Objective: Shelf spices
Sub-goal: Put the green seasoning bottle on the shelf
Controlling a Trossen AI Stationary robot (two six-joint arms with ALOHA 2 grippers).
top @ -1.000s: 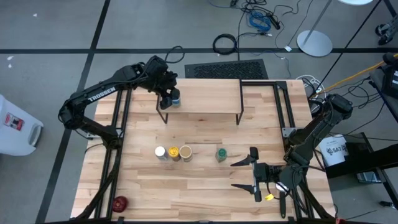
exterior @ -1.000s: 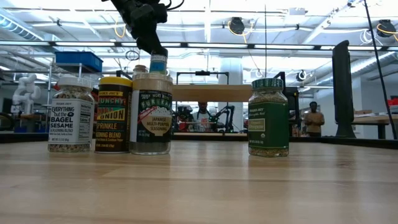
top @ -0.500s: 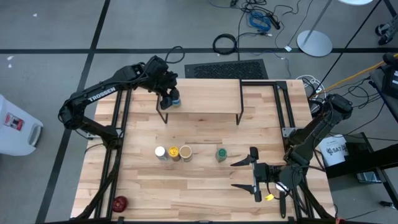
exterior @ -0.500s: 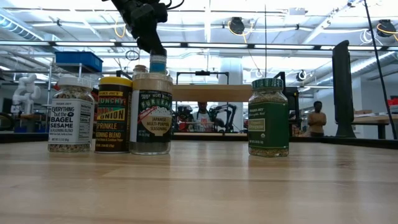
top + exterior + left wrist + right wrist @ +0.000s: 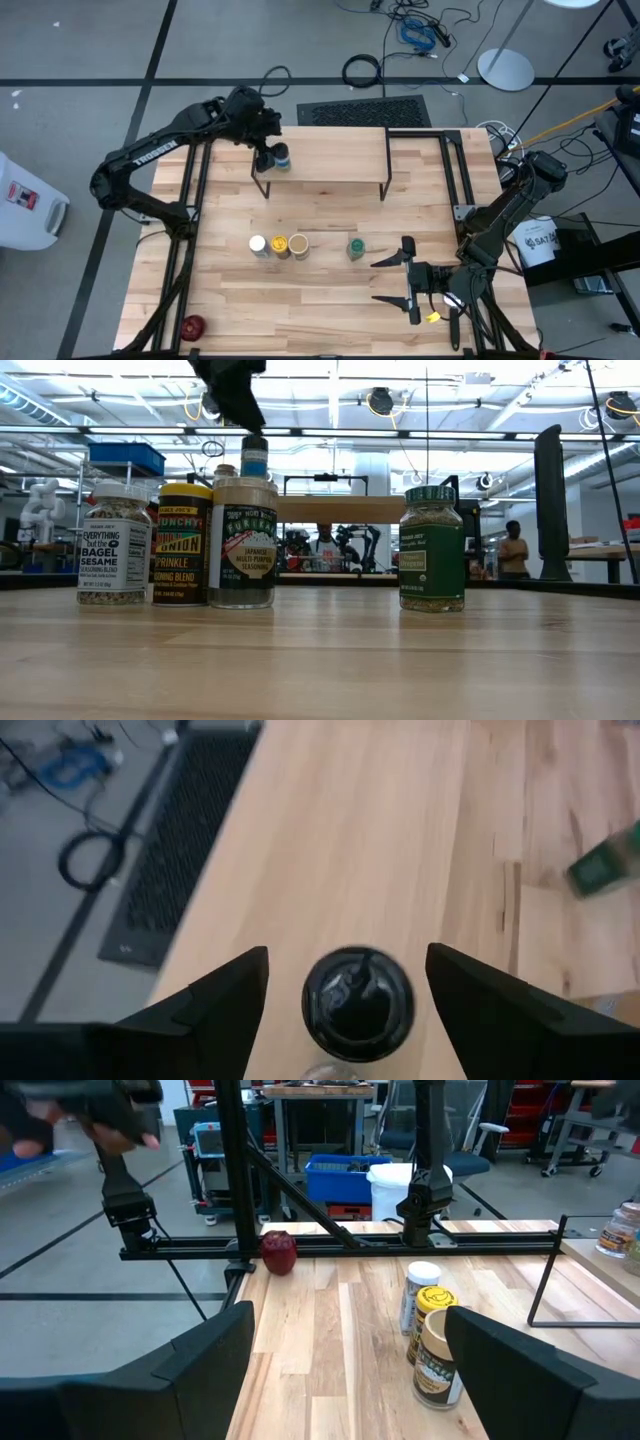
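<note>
- Dark-lidded jar [image 5: 281,156] stands upright on the shelf [image 5: 330,165], near its 9 o'clock end.
- Left gripper [image 5: 266,153] straddles it, fingers spread, clear of the lid.
- Right gripper [image 5: 392,279] hovers open at the table's 4 o'clock.

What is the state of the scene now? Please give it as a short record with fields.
shelf: light wood top, at the far side of the table
dark-lidded jar: upright on the shelf's left end
left gripper: open, at the dark-lidded jar, fingers apart from it
white-capped jar, yellow jar, tan jar: in a row on the table
green-lidded jar: alone, right of the row
right gripper: open, high over the table's near right
</note>
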